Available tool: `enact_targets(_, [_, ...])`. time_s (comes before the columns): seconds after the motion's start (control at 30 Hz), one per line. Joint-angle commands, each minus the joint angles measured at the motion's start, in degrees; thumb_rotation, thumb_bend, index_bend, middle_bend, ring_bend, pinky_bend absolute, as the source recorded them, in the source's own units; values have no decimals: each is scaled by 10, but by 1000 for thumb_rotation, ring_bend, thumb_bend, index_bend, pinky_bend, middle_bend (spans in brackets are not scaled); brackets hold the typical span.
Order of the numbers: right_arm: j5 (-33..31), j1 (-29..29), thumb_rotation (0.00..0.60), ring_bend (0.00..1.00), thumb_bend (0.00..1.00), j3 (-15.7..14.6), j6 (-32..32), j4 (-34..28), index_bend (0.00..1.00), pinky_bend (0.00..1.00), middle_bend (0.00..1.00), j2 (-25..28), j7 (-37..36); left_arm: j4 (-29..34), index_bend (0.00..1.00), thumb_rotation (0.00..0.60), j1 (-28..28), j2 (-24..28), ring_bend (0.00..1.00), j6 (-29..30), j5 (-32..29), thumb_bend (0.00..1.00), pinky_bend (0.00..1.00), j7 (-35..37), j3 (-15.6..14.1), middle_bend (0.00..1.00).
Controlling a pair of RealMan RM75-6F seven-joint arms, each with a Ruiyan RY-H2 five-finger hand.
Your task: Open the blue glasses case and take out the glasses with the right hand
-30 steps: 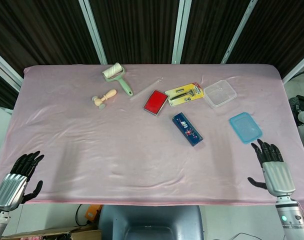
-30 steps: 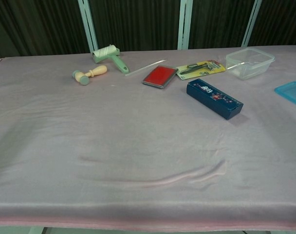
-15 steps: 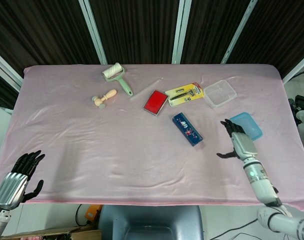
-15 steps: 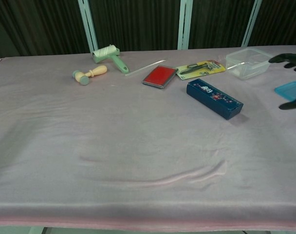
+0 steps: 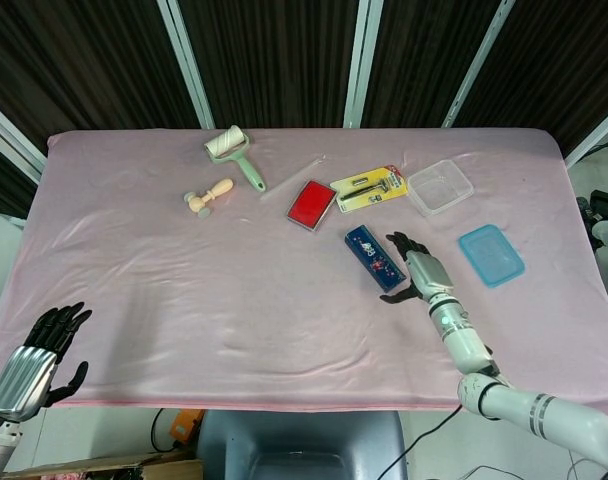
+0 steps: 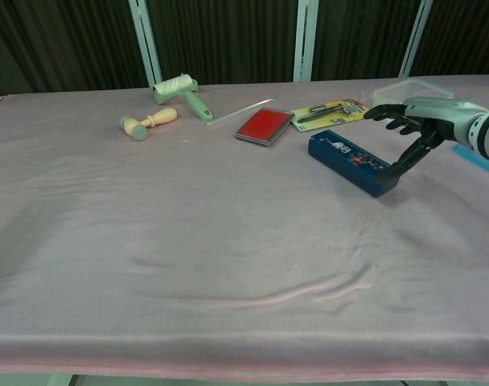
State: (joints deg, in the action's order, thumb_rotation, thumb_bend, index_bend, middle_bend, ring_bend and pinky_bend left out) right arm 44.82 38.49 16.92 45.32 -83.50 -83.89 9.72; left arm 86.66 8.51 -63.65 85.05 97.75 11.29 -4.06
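Observation:
The blue glasses case (image 5: 374, 258) (image 6: 354, 162) lies closed on the pink cloth, right of centre, its long side running diagonally. My right hand (image 5: 416, 266) (image 6: 412, 130) hovers just right of the case's near end with fingers spread and nothing in it; the thumb reaches down close to the case's near right corner. Whether it touches the case I cannot tell. My left hand (image 5: 36, 354) hangs open off the table's front left corner, seen only in the head view. No glasses are visible.
A red flat box (image 5: 311, 204), a carded razor pack (image 5: 368, 187), a clear plastic tub (image 5: 440, 186) and a light blue lid (image 5: 490, 254) surround the case. A green roller (image 5: 233, 154) and a wooden stamp (image 5: 208, 195) lie at the back left.
My right hand has swept from the table's front right corner leftward over the blue lid to the case's near end. The left hand has barely moved.

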Motion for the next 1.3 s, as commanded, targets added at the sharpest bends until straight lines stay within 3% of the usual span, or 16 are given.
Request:
enact_targets(0.03, [-14,14,600,0,240,-13,17,7,28,0,0,-19,27,0,0,600,1,0,0,0,0,440,0,1,0,0])
enact_targets(0.3, [-46,39,600,0,240,-28,53,51,26,0,0,-55,91,0,0,600,2,2,0,-2,1,440,0,5,-2,0])
enact_targets(0.8, [-76,72,600,0,239,-29,23,167,25,0,0,-111,118,2,0,600,9,-2,0,-12,-2,440,0,0,-1,0])
enact_targets(1.3, [-85,122,600,0,240,-11,3,343,19,0,0,-177,176,4,0,600,12,-5,0,-21,-6,441,0,-7,-3,0])
